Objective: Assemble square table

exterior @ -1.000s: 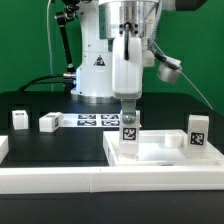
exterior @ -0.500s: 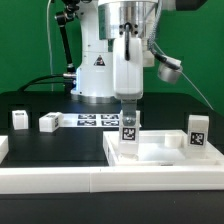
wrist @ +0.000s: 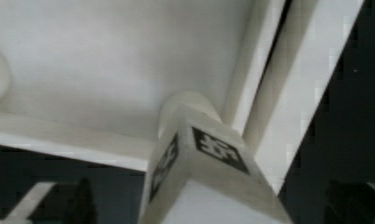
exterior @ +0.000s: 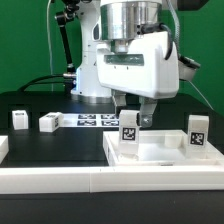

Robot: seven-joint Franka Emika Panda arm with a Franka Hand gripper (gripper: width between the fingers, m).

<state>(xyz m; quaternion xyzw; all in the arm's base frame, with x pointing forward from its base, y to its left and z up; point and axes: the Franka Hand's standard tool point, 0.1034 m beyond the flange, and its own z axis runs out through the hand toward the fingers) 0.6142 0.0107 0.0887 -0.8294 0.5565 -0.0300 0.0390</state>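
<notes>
One black table (exterior: pixel 60 140) carries everything, with a green wall (exterior: pixel 30 40) behind it and the arm's white base (exterior: pixel 95 70) standing at the far side. A long white border rail (exterior: pixel 100 182) runs along the near edge. The marker board (exterior: pixel 95 120) lies flat in front of the base.

The square table top (exterior: pixel 165 158), a white tray with a raised rim, lies on the table just behind the rail, toward the exterior view's right. One leg post (exterior: pixel 129 130) stands upright inside it, at its near corner on the exterior view's left, with a tag facing the camera. In the wrist view this same post (wrist: pixel 210 150) sits tight in the angle where two rim walls (wrist: pixel 299 90) meet.

A second leg post (exterior: pixel 197 132) stands at the tray's near side on the exterior view's right. Two more lie loose on the bare table on the exterior view's left, the outer post (exterior: pixel 20 119) near the table's edge and the inner post (exterior: pixel 48 122) just beside the marker board.

The gripper (exterior: pixel 136 112) hangs broadside over the corner post. Its jaws look released, spread wider than the post and not pressing its sides.

Bare black table lies between the loose posts and the tray. The tray floor between the two standing posts is free.
</notes>
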